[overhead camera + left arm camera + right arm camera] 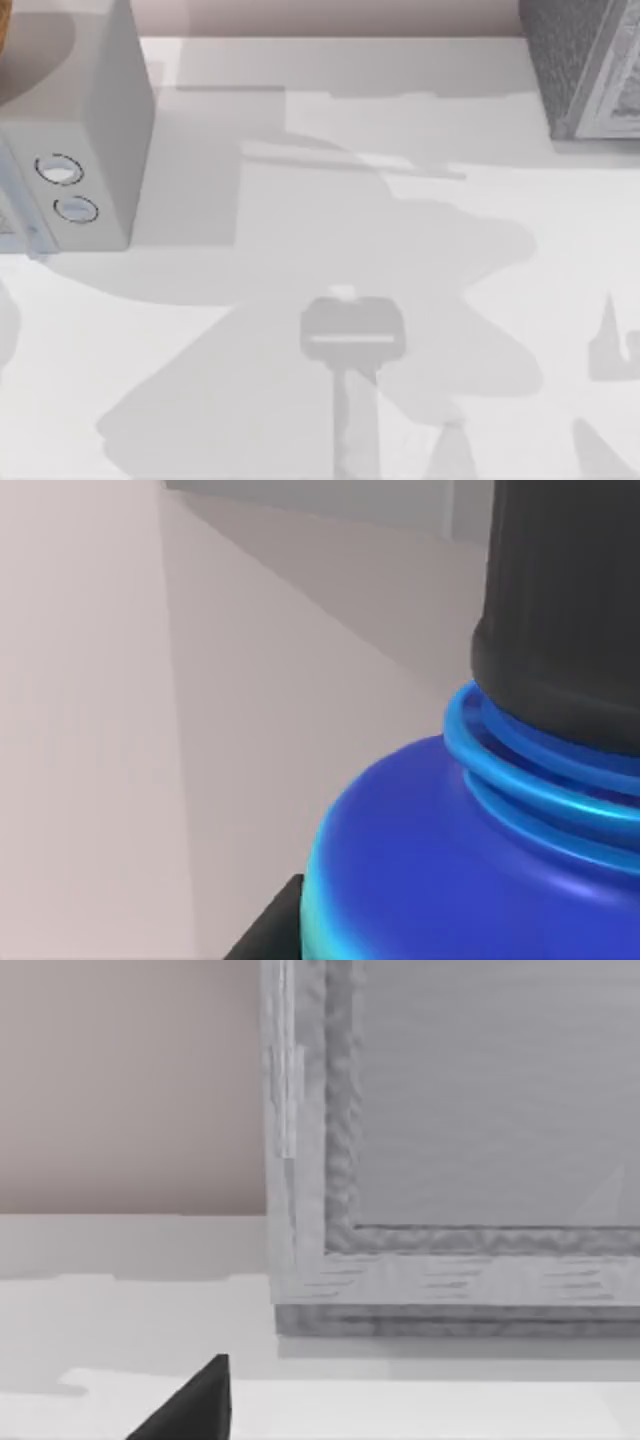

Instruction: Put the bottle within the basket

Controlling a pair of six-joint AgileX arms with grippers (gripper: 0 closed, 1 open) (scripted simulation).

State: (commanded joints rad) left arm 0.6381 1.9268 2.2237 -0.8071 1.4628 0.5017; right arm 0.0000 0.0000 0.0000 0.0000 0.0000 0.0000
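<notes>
Nearest of all, in the left wrist view, the bottle (440,880) sits hard against the camera, with its dark blue shoulder, ringed neck and black cap (565,610) upright. A dark sliver of the left gripper (268,932) touches its side. I cannot tell whether that gripper is clamped on the bottle or merely beside it. Of the right gripper (195,1405) one black tip shows above the table (300,250), and its state cannot be told either.

Farther off, a pale box with two round dials (95,130) stands at 9 o'clock in the top view, and a grey textured block (585,65) at 2 o'clock, which the right wrist faces.

My reading is that the bottle is at the grasp or carry step. The next move calls for finding the basket and bringing the bottle over its opening.

No basket is plainly recognisable. A tan edge (3,25) at 10 o'clock is cut off. The bottle's base and teal body are mostly out of frame.
</notes>
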